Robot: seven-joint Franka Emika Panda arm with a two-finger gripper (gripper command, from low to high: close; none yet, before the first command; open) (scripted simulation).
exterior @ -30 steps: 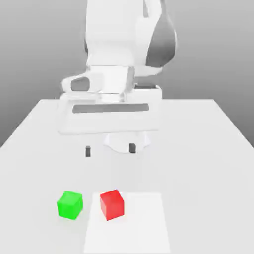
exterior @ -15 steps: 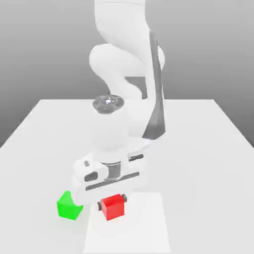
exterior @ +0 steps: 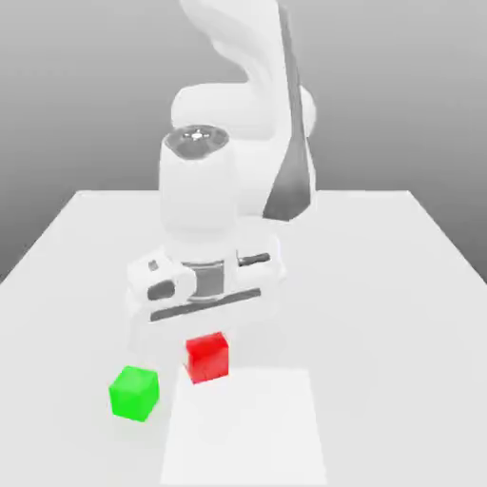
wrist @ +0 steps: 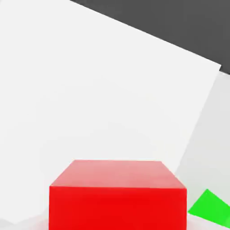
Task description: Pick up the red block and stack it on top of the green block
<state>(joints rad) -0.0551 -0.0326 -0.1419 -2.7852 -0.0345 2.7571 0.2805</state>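
The red block [exterior: 208, 359] hangs a little above the white table, under the white hand. My gripper [exterior: 207, 348] is shut on it from above. In the hand view the red block [wrist: 117, 196] sits close before the camera. The green block [exterior: 133, 393] rests on the table, lower and toward the exterior view's left of the red one, a short gap apart. A corner of the green block [wrist: 209, 206] shows beside the red block in the hand view.
The white table [exterior: 399, 285] stretches across the exterior view. A brighter square patch [exterior: 247, 428] lies on its front part, below the lifted block. The arm's thick white body [exterior: 238, 181] rises behind the hand.
The hand came down over the red block, shut on it, and has now lifted it off the table. The green block has not moved.
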